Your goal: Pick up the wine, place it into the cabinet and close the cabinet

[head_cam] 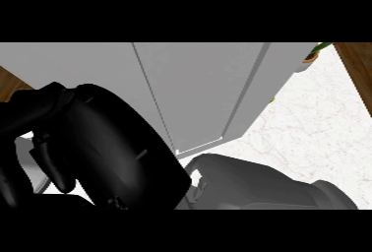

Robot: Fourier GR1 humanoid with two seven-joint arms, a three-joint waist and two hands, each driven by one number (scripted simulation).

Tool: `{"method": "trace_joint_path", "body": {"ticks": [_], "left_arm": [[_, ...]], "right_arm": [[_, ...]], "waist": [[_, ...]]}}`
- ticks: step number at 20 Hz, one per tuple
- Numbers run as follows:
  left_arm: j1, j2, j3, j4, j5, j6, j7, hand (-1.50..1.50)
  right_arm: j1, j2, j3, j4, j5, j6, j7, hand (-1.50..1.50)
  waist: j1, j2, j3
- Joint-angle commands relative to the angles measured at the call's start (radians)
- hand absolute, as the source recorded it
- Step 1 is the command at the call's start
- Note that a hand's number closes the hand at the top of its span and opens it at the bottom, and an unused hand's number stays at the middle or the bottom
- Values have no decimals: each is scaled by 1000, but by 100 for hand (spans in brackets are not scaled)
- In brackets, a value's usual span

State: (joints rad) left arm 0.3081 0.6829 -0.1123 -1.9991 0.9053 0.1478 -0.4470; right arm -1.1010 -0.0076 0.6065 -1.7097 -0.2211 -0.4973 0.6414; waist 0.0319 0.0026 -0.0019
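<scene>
I am not seeing the wine anywhere; probably it is already inside the cabinet (pixel 196 93), which stands just beyond my right hand (pixel 102 147). Its fingers (pixel 54 167) are curling down, holding nothing visible. I am judging the door should be pushed flat and slowly. The marble tabletop (pixel 312 128) lies to their right.

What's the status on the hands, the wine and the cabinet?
Black right hand close to camera, fingers curled, contents hidden. Left hand not visible, grey right forearm in view. Wine not in sight. Pale grey cabinet on white marble counter, doors look shut.
</scene>
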Motion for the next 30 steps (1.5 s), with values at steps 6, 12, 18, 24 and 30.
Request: {"method": "trace_joint_path", "body": {"ticks": [6, 12, 18, 24, 30], "left_arm": [[-28, -44, -5, -3, -64, 35, 31, -150], [1, -50, 30, -12, -70, 0, 60, -150], [-54, -64, 61, 52, -47, -41, 72, -150], [-79, -76, 30, -1, -72, 17, 105, -150], [-72, -84, 31, 13, -83, 1, 96, -150]], "right_arm": [[-95, 7, -114, 373, 29, 108, -194, 150], [-115, 2, -247, 540, -10, 233, -296, 150], [-121, -24, -282, 645, -3, 292, -389, 150], [-105, -81, -282, 720, 42, 325, -467, 150], [-118, -104, -307, 753, 50, 335, -489, 150]], "waist": [[-11, 1, 1], [-13, 0, 1], [-17, 3, 1], [-14, 7, 1], [-6, 8, 0]]}}
